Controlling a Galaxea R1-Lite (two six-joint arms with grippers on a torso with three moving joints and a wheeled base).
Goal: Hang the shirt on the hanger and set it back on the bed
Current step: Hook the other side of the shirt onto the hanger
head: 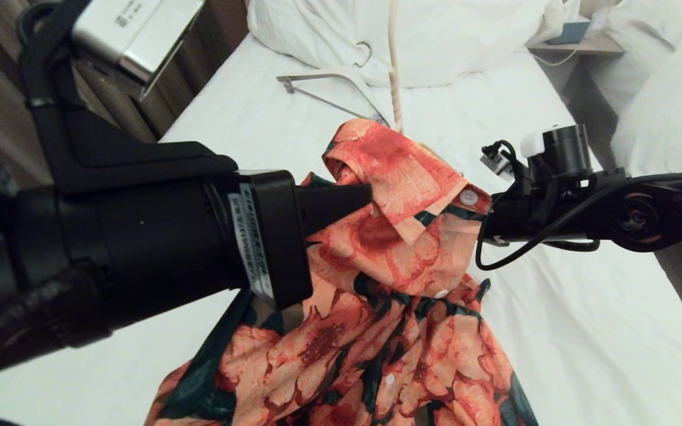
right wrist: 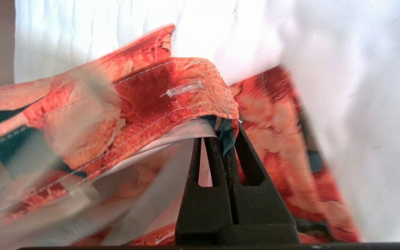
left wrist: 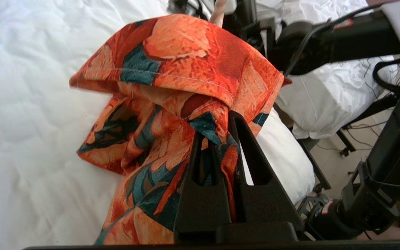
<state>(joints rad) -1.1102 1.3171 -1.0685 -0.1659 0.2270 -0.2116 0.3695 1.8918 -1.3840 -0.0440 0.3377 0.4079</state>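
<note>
Pinching the shirt [head: 400, 248], both hands clamp its collar.

Head view: high vantage, facing forward and down along the bed [head: 483, 106] toward the pillow [head: 436, 35]; left arm [head: 110, 248] very near the lens, filling the frame's left. Left wrist view: from behind the left gripper [left wrist: 226, 128], close on the shirt [left wrist: 186, 69], looking across to the right arm [left wrist: 342, 38]. Right wrist view: from behind the right gripper [right wrist: 226, 139], closer still, blurred at its edges. Shared by all three: the shirt's collar and the white sheet.
</note>
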